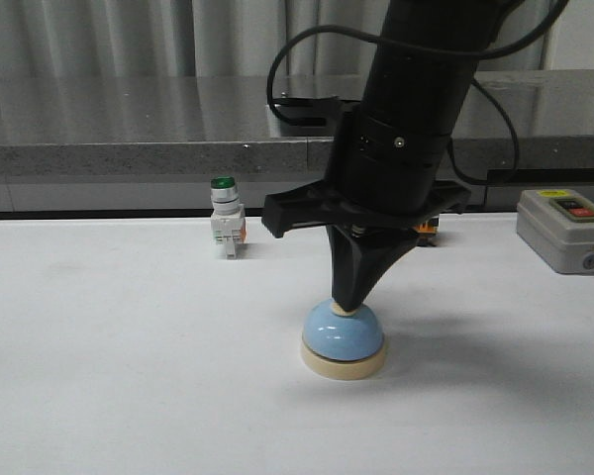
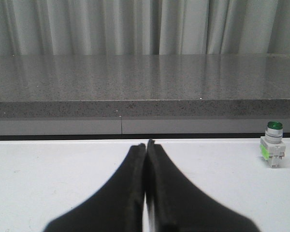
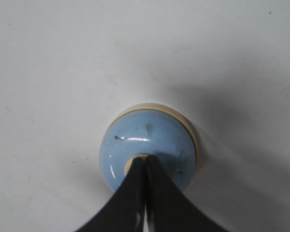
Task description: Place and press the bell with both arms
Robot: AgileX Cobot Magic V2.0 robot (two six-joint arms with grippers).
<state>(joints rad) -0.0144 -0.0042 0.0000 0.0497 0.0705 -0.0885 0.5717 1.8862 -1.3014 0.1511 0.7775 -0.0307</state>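
Observation:
The light-blue dome bell (image 1: 344, 334) with its cream base stands on the white table, near the middle. My right gripper (image 1: 347, 305) points straight down, shut and empty, with its tips on the bell's cream top button. In the right wrist view the shut gripper (image 3: 145, 158) rests on the button of the bell (image 3: 147, 137). My left gripper (image 2: 146, 144) is shut and empty, well above the white table, away from the bell; it does not show in the front view.
A green-capped white push-button switch (image 1: 226, 220) stands behind and left of the bell; it also shows in the left wrist view (image 2: 273, 150). A grey box with red and black buttons (image 1: 566, 230) sits at the right. A grey stone ledge (image 1: 129, 148) runs along the back.

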